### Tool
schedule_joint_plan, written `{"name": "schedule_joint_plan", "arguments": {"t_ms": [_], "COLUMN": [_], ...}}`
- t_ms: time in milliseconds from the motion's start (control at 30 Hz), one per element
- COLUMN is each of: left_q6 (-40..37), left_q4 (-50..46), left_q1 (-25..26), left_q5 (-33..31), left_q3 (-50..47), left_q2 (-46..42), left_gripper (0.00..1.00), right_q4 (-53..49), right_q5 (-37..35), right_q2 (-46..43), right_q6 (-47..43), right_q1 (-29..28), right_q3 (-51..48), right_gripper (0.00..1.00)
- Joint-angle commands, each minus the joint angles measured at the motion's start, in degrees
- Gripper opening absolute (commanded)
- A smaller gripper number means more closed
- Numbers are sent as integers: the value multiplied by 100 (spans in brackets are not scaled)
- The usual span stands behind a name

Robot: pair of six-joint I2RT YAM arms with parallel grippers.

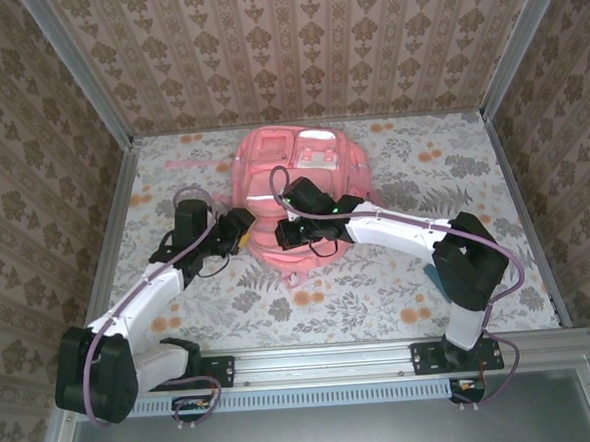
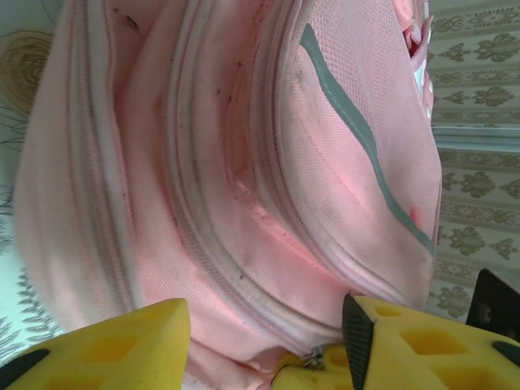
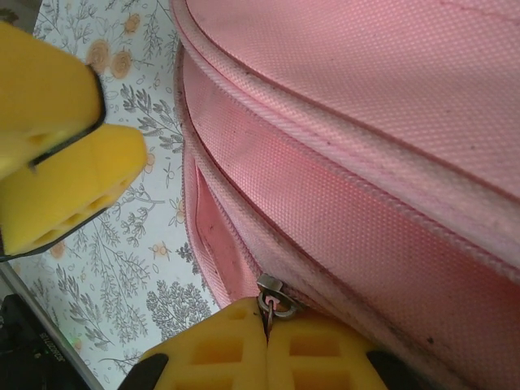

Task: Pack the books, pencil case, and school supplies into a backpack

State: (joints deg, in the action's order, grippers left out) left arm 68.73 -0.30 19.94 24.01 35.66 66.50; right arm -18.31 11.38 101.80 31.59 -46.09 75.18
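The pink backpack point(image 1: 307, 175) lies flat at the back middle of the table. My right gripper point(image 3: 268, 327) is shut on a metal zipper pull point(image 3: 275, 299) on the backpack's near side, where the zip point(image 3: 219, 236) gapes a little. My left gripper point(image 2: 264, 345) stands open just left of it, its yellow fingers point(image 2: 122, 349) apart against the pink fabric point(image 2: 244, 162), with nothing held. From above, the left gripper point(image 1: 244, 236) and the right gripper point(image 1: 282, 232) meet at the bag's near left edge. The books, pencil case and school supplies are out of view, except for a teal item partly hidden under my right arm.
The table carries a pale floral cloth point(image 1: 379, 286) with free room in front of and beside the bag. Patterned walls and metal rails point(image 1: 116, 242) close in the left, right and back. A pink strap point(image 1: 196, 162) trails off the bag's left.
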Motion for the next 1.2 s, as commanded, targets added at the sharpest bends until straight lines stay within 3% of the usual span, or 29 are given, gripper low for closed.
{"name": "schedule_joint_plan", "arguments": {"t_ms": [0,333,500,667,867,1167], "left_q6": [277,618,587,133,-194,-655], "left_q4": [597,1070,1129,553,176,-223], "left_q1": [93,477,509,468,224,-133], "left_q5": [78,-117,-320,-660,-774,-696], "left_q3": [53,-55,11,187,49,114], "left_q2": [343,972,1106,1046,838,575], "left_gripper": [48,40,18,0,0,0], "right_q4": [284,215,-70,-1011,-1936,-1859], "right_q5": [347,191,-134,-1355,-2592,-2827], "right_q2": [0,-136,-253,-620,-1357,-1725], "right_q6": [31,75,-54,-420,-701,-1115], "right_q1": [-116,-161,-177,-150,201,1032], "right_q3": [193,109,86,-165,-803,-1084], "right_gripper": [0,0,0,0,0,0]}}
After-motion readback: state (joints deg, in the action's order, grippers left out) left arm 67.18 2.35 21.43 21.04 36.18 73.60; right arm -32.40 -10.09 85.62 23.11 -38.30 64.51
